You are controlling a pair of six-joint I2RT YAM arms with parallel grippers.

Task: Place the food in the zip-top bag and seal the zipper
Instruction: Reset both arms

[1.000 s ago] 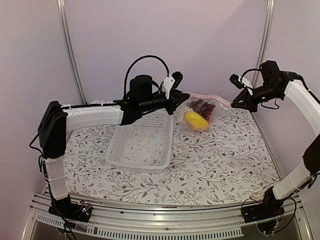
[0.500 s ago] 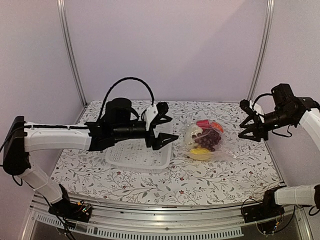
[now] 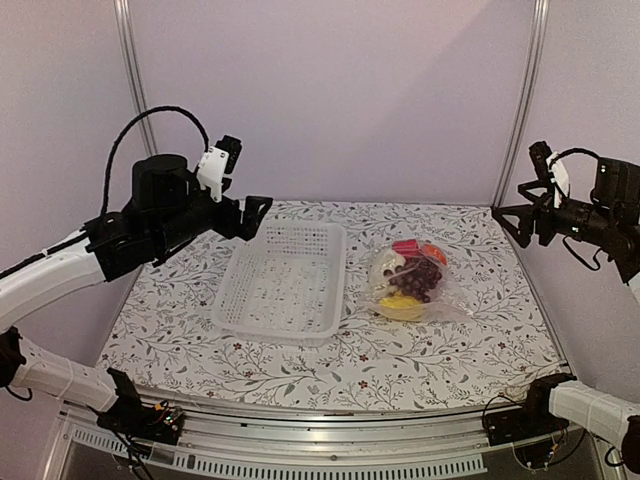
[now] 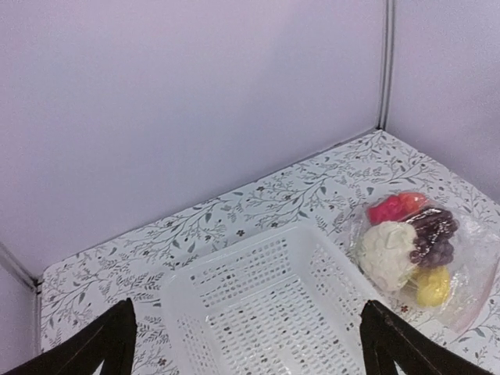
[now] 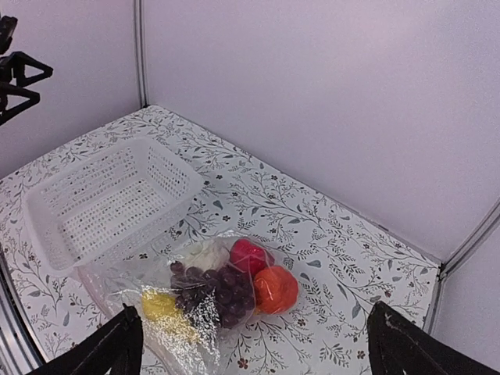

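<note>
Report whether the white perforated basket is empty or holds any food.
Empty: the basket shows only its bare perforated floor; the toy produce sits in the clear bag beside it.

white basket (image 3: 285,283), floral table (image 3: 455,345), purple grapes (image 3: 421,278)

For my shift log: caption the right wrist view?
Zip-top bag of toy food lies beside the empty basket; right gripper open above.

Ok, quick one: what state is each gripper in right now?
Left gripper: jaws open, holding nothing.
Right gripper: jaws open, holding nothing.
</note>
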